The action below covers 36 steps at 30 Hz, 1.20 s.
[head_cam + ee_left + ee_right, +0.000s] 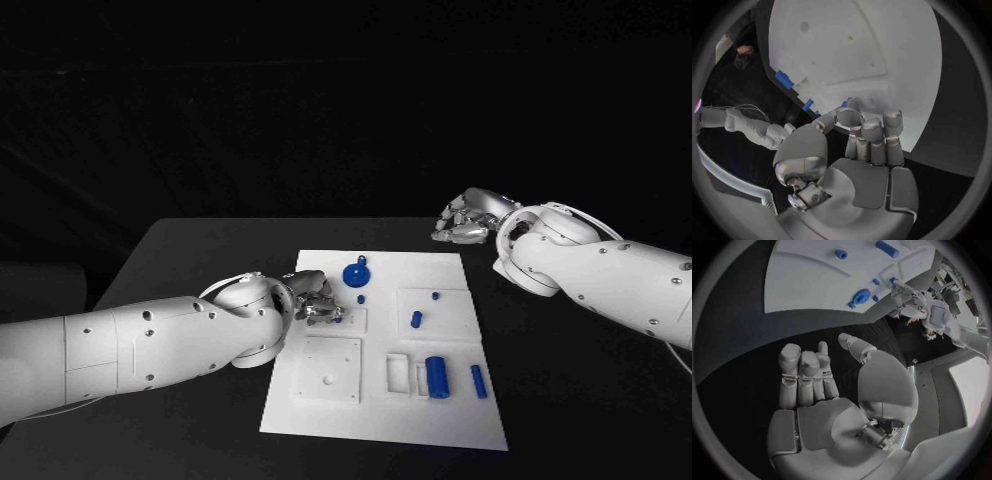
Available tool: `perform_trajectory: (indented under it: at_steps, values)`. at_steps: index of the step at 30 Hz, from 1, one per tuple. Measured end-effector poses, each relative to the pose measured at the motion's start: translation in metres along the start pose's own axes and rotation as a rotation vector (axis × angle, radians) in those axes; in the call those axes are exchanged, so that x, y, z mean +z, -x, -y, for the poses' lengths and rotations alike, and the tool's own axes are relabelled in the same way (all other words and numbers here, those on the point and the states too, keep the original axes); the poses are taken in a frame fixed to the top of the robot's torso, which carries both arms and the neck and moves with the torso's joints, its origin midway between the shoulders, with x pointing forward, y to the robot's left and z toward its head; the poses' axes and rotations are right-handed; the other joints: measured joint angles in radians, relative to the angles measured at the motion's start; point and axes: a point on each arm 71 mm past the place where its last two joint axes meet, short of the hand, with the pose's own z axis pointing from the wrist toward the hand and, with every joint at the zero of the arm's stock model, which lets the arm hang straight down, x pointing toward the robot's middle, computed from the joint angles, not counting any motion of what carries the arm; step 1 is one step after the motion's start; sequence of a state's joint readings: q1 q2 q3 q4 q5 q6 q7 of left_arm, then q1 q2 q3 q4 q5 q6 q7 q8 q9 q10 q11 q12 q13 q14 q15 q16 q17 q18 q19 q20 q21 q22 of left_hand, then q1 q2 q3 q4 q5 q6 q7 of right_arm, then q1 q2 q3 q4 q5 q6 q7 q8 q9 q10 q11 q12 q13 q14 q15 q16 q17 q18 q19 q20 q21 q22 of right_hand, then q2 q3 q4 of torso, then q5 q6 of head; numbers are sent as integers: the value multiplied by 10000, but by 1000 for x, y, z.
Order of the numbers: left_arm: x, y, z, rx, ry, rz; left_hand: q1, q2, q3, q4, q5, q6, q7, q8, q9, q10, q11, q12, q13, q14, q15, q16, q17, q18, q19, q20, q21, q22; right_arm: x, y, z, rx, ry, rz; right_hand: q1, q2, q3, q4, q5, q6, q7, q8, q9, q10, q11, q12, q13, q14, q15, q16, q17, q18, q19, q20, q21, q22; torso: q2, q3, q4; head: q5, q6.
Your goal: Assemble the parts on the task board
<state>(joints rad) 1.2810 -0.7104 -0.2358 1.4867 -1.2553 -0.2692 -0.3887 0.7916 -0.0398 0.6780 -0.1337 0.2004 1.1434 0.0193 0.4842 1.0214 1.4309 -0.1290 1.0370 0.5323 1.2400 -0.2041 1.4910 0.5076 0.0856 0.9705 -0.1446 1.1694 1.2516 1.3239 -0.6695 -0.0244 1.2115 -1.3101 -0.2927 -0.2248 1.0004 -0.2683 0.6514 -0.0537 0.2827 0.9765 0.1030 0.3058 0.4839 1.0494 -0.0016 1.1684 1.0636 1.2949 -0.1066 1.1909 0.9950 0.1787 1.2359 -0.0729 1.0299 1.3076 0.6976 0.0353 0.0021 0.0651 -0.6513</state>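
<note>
left hand: the left hand [310,300] sits over the far-left part of the task board [433,410], fingers curled in. A bit of blue peeks out at its fingertips [856,116] in the left wrist view, but honestly can't tell if it's actually pinching a part or just hovering over one.
right hand: the right hand [469,218] is parked off the board's far right corner, above the tabletop [188,250], fingers folded in and holding nothing.
parts beside the left hand: a round blue knob piece [356,272] just beyond it, plus a small blue peg [415,319] a little to its right.
parts further out: a fat blue cylinder [437,377] and a thin blue pin [477,381] lying near the board's front, next to the white frame [397,372].
progress: looks early-ish, most pieces seem loose, lots left to seat.
</note>
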Motion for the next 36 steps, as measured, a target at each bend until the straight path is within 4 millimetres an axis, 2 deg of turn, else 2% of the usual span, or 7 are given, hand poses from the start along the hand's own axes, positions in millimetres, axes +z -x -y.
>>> perform_trajectory:
  at_steps: [21, 27, 36]
  values:
    - [1, 0, 0, -36, 41, -70, -64, -68, 4, 50, 0, 57, -50, 9, 16, 5, -5, 0, -15, 31, -31, 0, -37, -1, 0, 0, 0, 9, 0, 0, 0, 5, 0, -10, -38, 39, -27, 27, 40, 14, -16, 0, 7, 0, 0, 0, -8, 0, 0, 0, -3, 0, 0, 0, 0, -1, -2, 2, 2, -10, -7]
    - [1, -1, 0, -32, 63, -100, 78, -363, 8, 56, -81, 69, -56, -34, 25, -16, 16, 0, -38, 34, -33, -1, -65, 0, 0, 0, 0, 24, 0, 0, 0, 7, 2, -12, -38, 39, -27, 27, 78, 15, -17, 0, 6, 0, 0, 0, -8, 0, 0, 1, 7, -1, 0, 0, 0, 0, -1, 2, 3, -12, -18]
    - [1, -2, -1, -29, 101, -175, 31, -421, -4, 68, -101, 91, -73, -50, 27, -18, 19, 0, -48, 35, -36, 38, -81, -1, 0, 0, -40, 29, 0, 0, 0, 7, -4, -13, -38, 38, -27, 27, 78, 16, -20, 0, 5, 0, 0, 0, -7, 0, 0, 1, 7, 0, 0, 0, 0, 0, -1, 1, 6, -23, -30]
